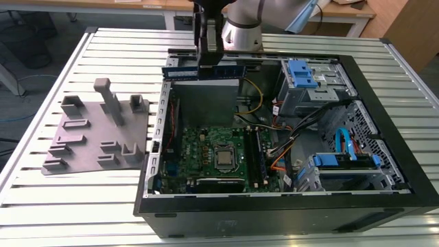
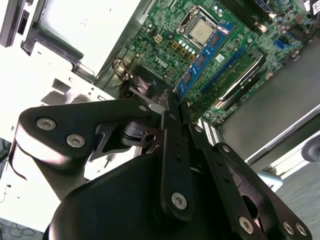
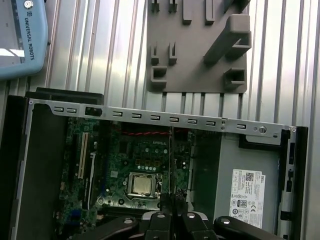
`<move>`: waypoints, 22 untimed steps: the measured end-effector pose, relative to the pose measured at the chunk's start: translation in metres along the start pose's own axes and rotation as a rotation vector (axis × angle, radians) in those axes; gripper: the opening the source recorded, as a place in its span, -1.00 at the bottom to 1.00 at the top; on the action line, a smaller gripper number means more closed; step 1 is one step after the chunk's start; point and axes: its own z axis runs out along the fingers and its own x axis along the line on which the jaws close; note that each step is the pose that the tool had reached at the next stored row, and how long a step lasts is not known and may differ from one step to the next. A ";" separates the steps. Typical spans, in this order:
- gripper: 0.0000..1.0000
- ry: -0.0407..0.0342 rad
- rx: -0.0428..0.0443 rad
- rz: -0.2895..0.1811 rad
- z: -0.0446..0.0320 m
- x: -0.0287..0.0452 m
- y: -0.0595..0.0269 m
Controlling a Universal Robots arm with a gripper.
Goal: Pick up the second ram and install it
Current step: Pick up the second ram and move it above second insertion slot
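Jaws of black metal linkage, studded with bolt heads, are pinched closed on the upper edge of the second ram point(image 1: 203, 71). It is a long, thin, flat blue board with black chips, held level and edge-down. The board hangs in the air over the open black computer case point(image 1: 274, 216), above the smooth grey power supply point(image 1: 203, 105) and beside the green motherboard point(image 1: 205, 144) with its square silver processor point(image 1: 225, 157). On the exterior view's left, a matte grey plastic fixture point(image 1: 89, 139) with upright posts lies on the ribbed metal table point(image 1: 41, 216).
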 end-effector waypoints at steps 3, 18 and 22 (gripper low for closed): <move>-0.72 0.0000 -0.0014 0.000 0.0011 0.0006 -0.0065; -0.72 -0.0003 -0.0051 0.000 0.0065 0.0034 -0.0376; -0.72 -0.0001 -0.0059 0.000 0.0102 0.0040 -0.0429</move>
